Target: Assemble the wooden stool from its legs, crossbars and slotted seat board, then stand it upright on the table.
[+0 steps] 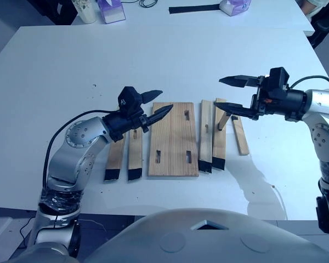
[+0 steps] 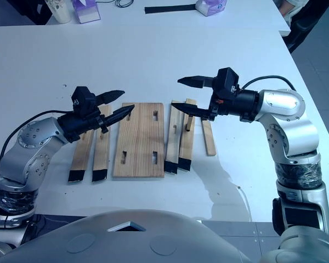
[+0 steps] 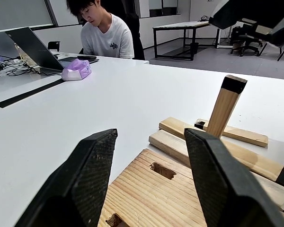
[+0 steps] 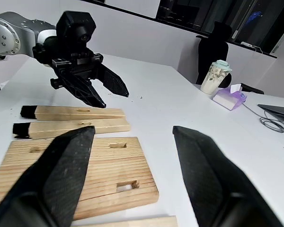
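Note:
The slotted seat board [image 1: 173, 139] lies flat in the middle of the white table. Two black-tipped legs [image 1: 125, 158] lie left of it, and two more legs [image 1: 213, 137] lie right of it. A short black-tipped piece [image 1: 223, 120] leans up from the right-hand legs, and a thin crossbar [image 1: 240, 135] lies flat beyond them. My left gripper [image 1: 165, 99] hangs open well above the board's far left corner, holding nothing. My right gripper [image 1: 217, 92] is open above the right-hand legs, its lower finger well above the leaning piece [image 3: 225, 106].
A cup [image 1: 86, 10], two purple tissue boxes [image 1: 111, 10] and a black strip [image 1: 193, 8] sit at the table's far edge. The table's near edge [image 1: 153, 208] runs just below the parts. A person sits with a laptop [image 3: 35, 47] at the far side.

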You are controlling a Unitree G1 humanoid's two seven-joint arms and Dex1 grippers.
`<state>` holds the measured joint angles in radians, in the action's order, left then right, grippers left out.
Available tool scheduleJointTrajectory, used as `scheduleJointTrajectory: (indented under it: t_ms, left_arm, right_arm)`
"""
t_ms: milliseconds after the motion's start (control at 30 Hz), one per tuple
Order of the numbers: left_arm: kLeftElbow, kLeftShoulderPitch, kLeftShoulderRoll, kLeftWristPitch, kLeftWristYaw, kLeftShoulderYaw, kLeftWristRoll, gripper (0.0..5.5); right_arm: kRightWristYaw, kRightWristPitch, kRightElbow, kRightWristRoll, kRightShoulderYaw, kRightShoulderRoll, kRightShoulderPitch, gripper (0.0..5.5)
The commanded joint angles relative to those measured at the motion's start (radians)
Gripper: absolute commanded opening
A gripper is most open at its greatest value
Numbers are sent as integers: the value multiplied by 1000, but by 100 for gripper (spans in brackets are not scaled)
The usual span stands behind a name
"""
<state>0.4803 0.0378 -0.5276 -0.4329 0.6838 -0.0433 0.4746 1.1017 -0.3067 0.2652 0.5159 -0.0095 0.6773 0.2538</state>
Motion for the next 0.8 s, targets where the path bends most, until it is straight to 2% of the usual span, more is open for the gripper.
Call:
scheduleJointTrajectory:
  t_ms: [33, 400, 633, 733, 800]
  left_arm:
    - [-15, 27, 0, 6, 10, -9, -11, 263]
    - [-26, 39, -7, -2, 22, -14, -15, 263]
    - [-46, 61, -17, -4, 42, -21, -13, 263]
    - [-57, 75, -22, -6, 50, -21, -9, 263]
    - [-54, 70, -23, -7, 47, -16, -9, 263]
  right_arm:
    - [-21, 32, -54, -33, 34, -47, 40, 248]
    - [-140, -133, 11, 117, 8, -146, 201, 243]
    - [-55, 86, -241, -107, 155, -143, -36, 243]
    - [-71, 113, -241, -91, 139, -160, -43, 243]
    - [-108, 68, -157, -15, 93, -171, -10, 243]
